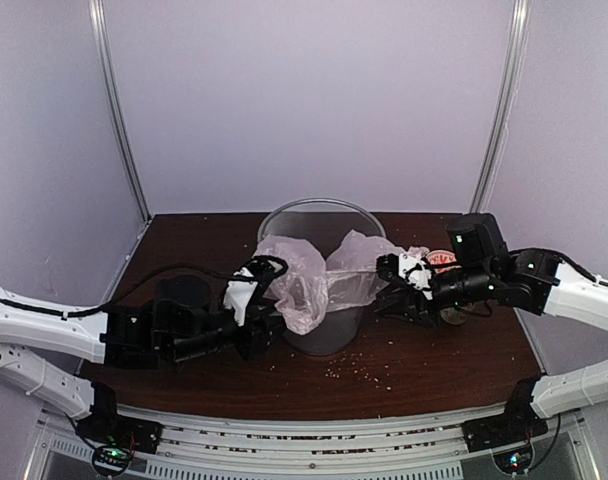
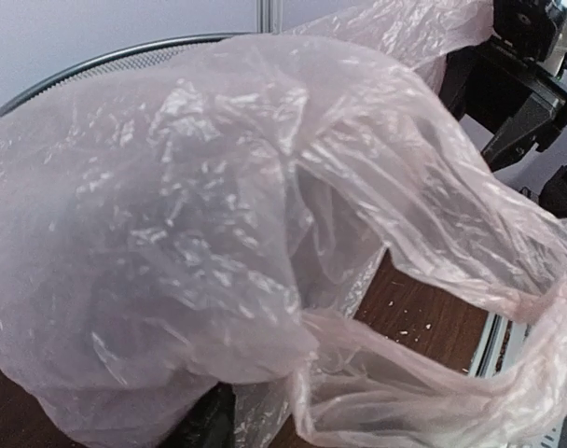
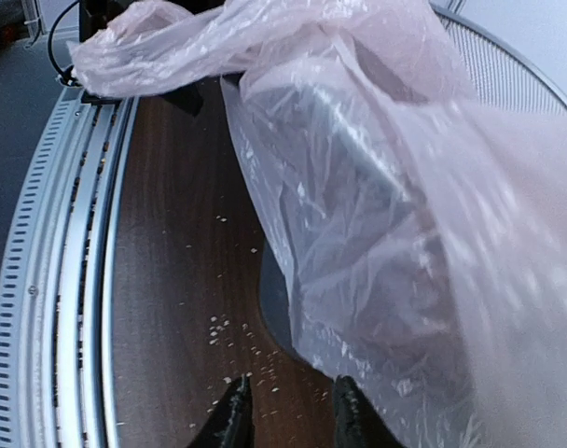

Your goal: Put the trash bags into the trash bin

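Note:
The trash bag (image 1: 306,285) is thin pinkish-white wrinkly film. It is draped over the front rim of the grey see-through trash bin (image 1: 319,204) and hangs down outside the wall. My left gripper (image 1: 269,318) is against the bag's left lobe. In the left wrist view the bag (image 2: 200,233) fills the frame and hides the jaws; the bin's rim (image 2: 106,63) shows above. My right gripper (image 1: 383,287) is at the bag's right side. It (image 3: 289,415) stands open over bare table, with the bag (image 3: 386,215) just left of its fingertips.
A red and white patterned mug (image 1: 446,261) stands behind the right gripper. Pale crumbs (image 1: 359,370) are scattered on the dark wooden table in front of the bin. A perforated metal rail (image 3: 41,280) runs along the table's near edge.

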`<action>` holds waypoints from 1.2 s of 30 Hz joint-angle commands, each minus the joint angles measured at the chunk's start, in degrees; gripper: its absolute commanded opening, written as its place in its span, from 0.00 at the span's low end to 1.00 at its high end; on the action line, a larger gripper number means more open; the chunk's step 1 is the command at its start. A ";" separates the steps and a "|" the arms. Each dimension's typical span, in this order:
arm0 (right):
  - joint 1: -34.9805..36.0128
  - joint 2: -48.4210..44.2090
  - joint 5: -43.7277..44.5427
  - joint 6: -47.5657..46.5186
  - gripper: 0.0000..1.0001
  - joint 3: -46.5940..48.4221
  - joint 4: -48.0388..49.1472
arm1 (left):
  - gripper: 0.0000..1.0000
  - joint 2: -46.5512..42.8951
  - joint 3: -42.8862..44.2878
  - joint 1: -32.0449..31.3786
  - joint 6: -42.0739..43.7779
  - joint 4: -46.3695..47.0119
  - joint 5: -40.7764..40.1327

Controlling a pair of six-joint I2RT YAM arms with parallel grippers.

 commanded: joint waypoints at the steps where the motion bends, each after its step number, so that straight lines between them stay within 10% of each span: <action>1: -0.23 -3.24 -3.94 -5.03 0.41 2.81 -11.69 | 0.49 -5.36 -1.67 -0.79 -1.28 -2.27 3.94; 19: -0.80 -11.07 -1.04 -9.61 0.38 23.52 -38.85 | 0.68 -13.61 14.13 -10.41 -3.45 -38.78 4.87; 25: -2.22 -9.38 -1.37 -6.73 0.49 28.89 -37.02 | 0.47 -11.05 28.17 -22.50 0.29 -46.21 -17.88; 28: -2.11 -8.61 -1.33 -6.81 0.67 26.06 -34.93 | 0.66 -7.53 32.88 -24.46 6.63 -47.41 -20.53; 36: -1.98 -5.32 -5.33 -7.26 0.72 24.96 -34.42 | 0.71 18.67 49.43 -24.51 10.64 -59.73 -26.67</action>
